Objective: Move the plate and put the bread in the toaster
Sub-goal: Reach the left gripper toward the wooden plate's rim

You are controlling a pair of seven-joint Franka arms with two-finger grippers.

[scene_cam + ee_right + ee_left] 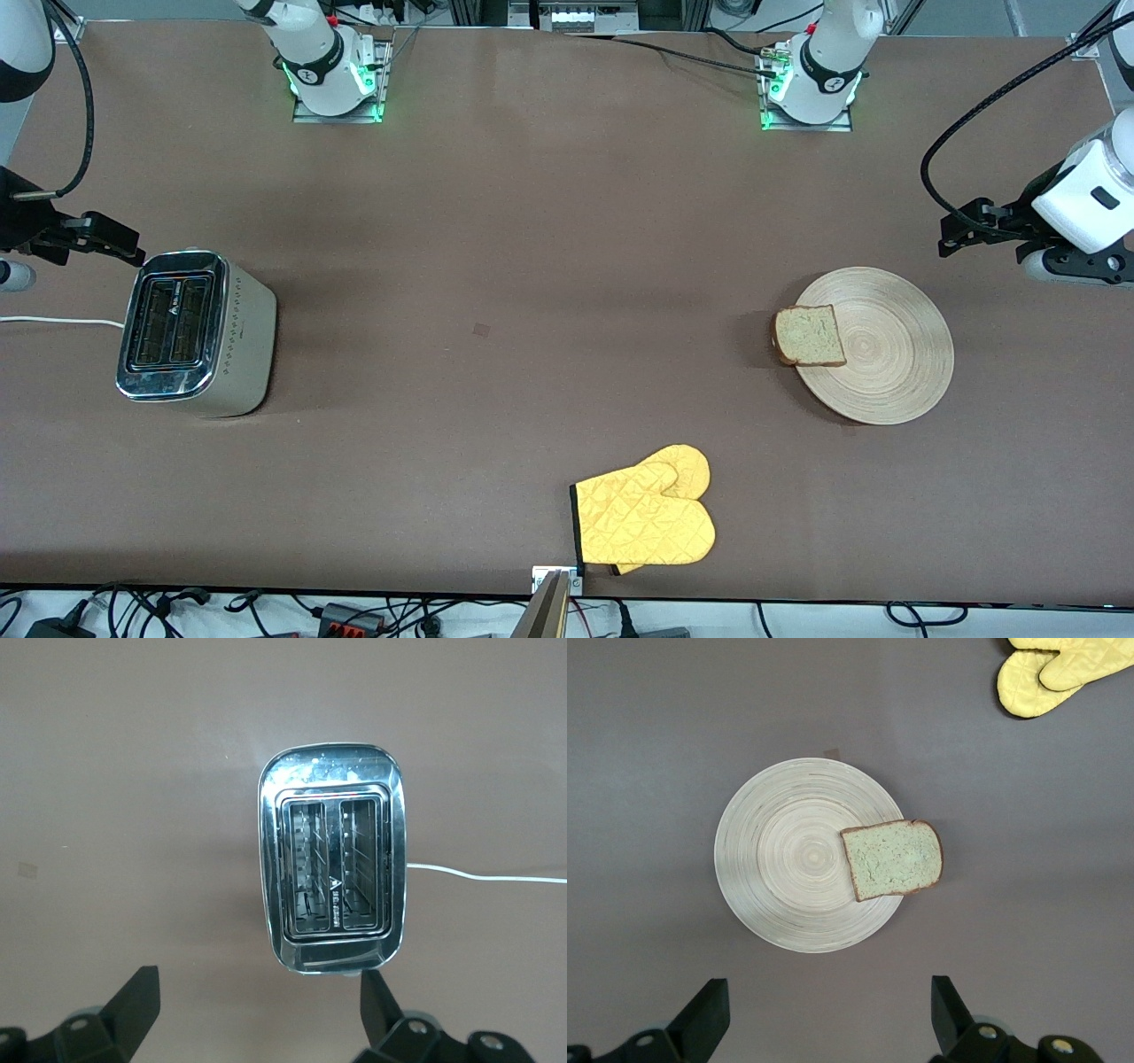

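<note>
Bread and toaster are being kept well apart on a brown table as two robot arms are being held aloft.

The bread (808,336) is being carried on the edge of the plate (886,354) toward the left arm's end of the table (532,266), overhanging the rim on the side facing the toaster (190,332). The toaster is being shown at the right arm's end, both slots empty, its white cord (53,322) trailing off the table edge. A yellow oven mitt (647,518) is being seen near the front edge. The left gripper (824,1014) is being held spread wide over the table beside the plate; the right gripper (257,1014) is being held equally wide beside the toaster. Cables are being glimpsed past the table's edges.
</note>
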